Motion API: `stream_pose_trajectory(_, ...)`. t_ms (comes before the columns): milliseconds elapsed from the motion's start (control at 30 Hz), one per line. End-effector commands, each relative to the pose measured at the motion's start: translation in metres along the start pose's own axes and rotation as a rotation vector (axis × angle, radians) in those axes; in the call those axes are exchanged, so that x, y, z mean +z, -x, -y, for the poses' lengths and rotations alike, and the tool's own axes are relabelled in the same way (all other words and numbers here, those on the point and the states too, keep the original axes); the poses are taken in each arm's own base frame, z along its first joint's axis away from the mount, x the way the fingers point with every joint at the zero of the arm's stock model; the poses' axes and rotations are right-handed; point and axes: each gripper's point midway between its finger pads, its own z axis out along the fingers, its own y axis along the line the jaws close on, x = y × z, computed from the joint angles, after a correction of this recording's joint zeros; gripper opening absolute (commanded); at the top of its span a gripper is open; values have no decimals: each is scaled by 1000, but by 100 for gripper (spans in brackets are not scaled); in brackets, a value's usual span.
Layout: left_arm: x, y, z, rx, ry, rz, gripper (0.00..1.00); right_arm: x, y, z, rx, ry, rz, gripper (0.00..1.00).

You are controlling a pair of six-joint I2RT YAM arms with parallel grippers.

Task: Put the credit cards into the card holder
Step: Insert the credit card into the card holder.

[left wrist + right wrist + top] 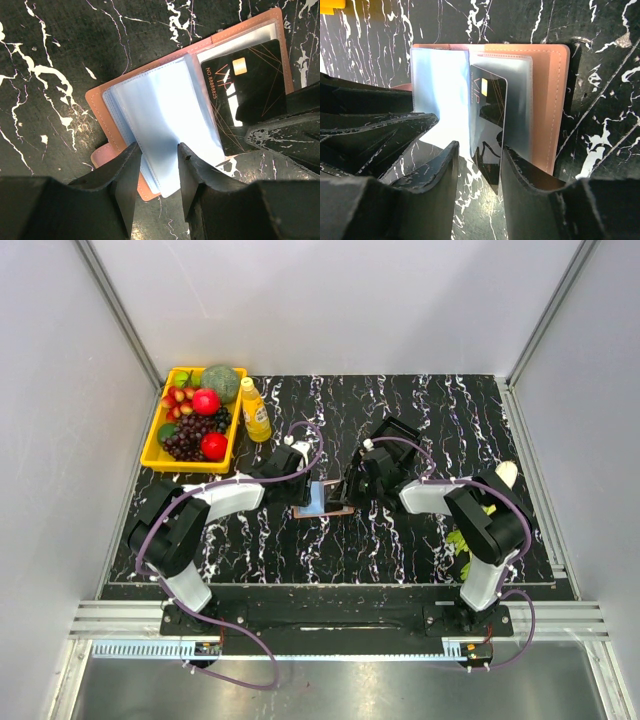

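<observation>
The tan card holder (326, 506) (97, 107) (552, 100) lies open on the black marbled table between both arms. My left gripper (159, 150) (301, 494) stands open on its pale blue plastic sleeves (160, 105), which bow up between the fingers. A dark glossy credit card (250, 85) (490, 110) marked VIP lies on the holder's right half, partly under a clear sleeve. My right gripper (479, 147) (352, 490) straddles the card's near end. One finger is against the card's edge, and a strip of table shows between the card and the other finger.
A yellow tray (150, 455) of fruit and a yellow bottle (255, 410) stand at the back left. A black open box (395, 430) sits just behind the right gripper. A pale object (507, 475) and something green (460, 540) lie by the right arm.
</observation>
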Motion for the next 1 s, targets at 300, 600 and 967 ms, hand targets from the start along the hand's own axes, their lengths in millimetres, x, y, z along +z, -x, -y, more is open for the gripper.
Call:
stream_pose_trajectory(300, 4, -31, -13, 2, 38, -96, 40, -5, 7, -6, -15, 14, 18, 24)
stream_pose_trajectory(600, 3, -30, -13, 5, 41, -95, 40, -11, 12, -7, -16, 22, 28, 31)
stream_pose_trajectory(967, 4, -29, -13, 6, 38, -93, 40, -13, 19, -6, -16, 25, 51, 25)
